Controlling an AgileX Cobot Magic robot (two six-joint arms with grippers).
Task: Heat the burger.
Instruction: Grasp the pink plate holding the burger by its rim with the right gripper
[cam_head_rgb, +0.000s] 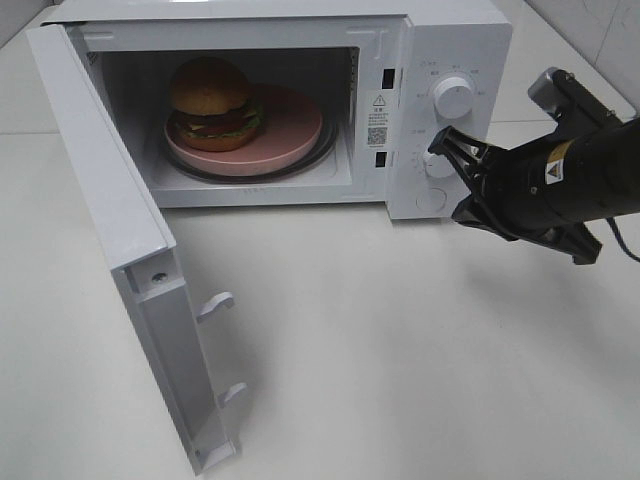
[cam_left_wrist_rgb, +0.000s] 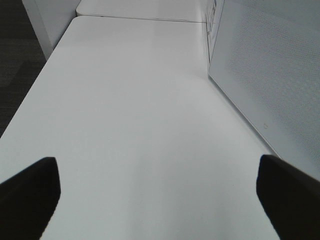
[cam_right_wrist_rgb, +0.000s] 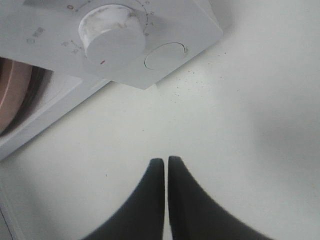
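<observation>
My right fingers (cam_right_wrist_rgb: 157, 200) are pressed together with nothing between them, hanging just in front of the microwave (cam_head_rgb: 440, 40) at its control panel, tips close to the lower knob (cam_right_wrist_rgb: 112, 37); I cannot tell whether they touch it. My left fingers (cam_left_wrist_rgb: 30, 195) are spread wide and hold nothing, well above the surface (cam_head_rgb: 400, 340) out beyond the microwave's door side.

The loading is done, as I judge it. The burger (cam_head_rgb: 212, 100) sits inside the microwave's cavity on the pink plate (cam_head_rgb: 290, 130), towards the hinge side of it. What remains is the rest of the job: the door (cam_head_rgb: 100, 180) stands swung wide open towards the front and must be shut, and then a knob has to be turned to start the heating. With the door like this, I doubt turning anything would heat at all, so I reckon closing comes first.

The surface in front of the microwave is white and matt, with a few dark specks near the corner below the round button (cam_right_wrist_rgb: 165, 55). Behind the microwave a seam shows where a second white top (cam_left_wrist_rgb: 135, 7) joins on, and off the left edge lies dark flooring (cam_left_wrist_rgb: 15, 40).
</observation>
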